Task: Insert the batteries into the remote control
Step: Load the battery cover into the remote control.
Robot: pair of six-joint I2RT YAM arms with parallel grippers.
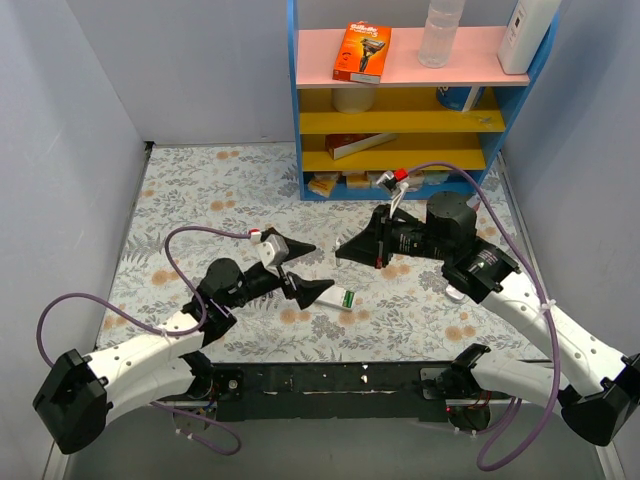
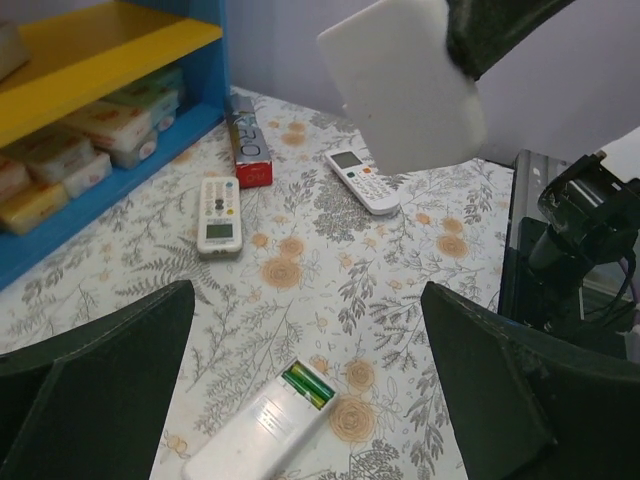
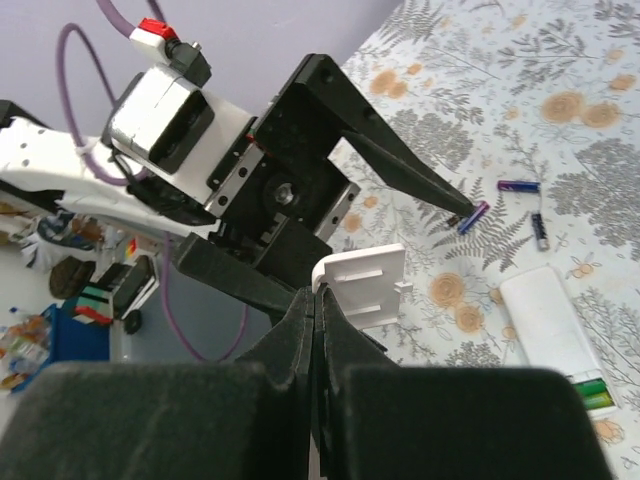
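Three loose batteries [image 3: 519, 185]: right-wrist view only; left hand [image 1: 318, 268] wide; right hand [image 1: 342, 252] pinching cover [image 3: 365, 285].

My left arm [image 1: 150, 350] reaches from the desk's near left corner toward its middle, and my left jaws are spread wide, held level above the desk. My right arm [image 1: 540, 310] rises from the near right corner, folds at the elbow and points toward the left edge. My right jaws are pinched tight on a white battery cover [image 3: 365, 285], near my left fingers [image 1: 300, 247] but apart.

Robot lab booth, partition walls [image 1: 70, 120], prop shelf [image 1: 400, 122]
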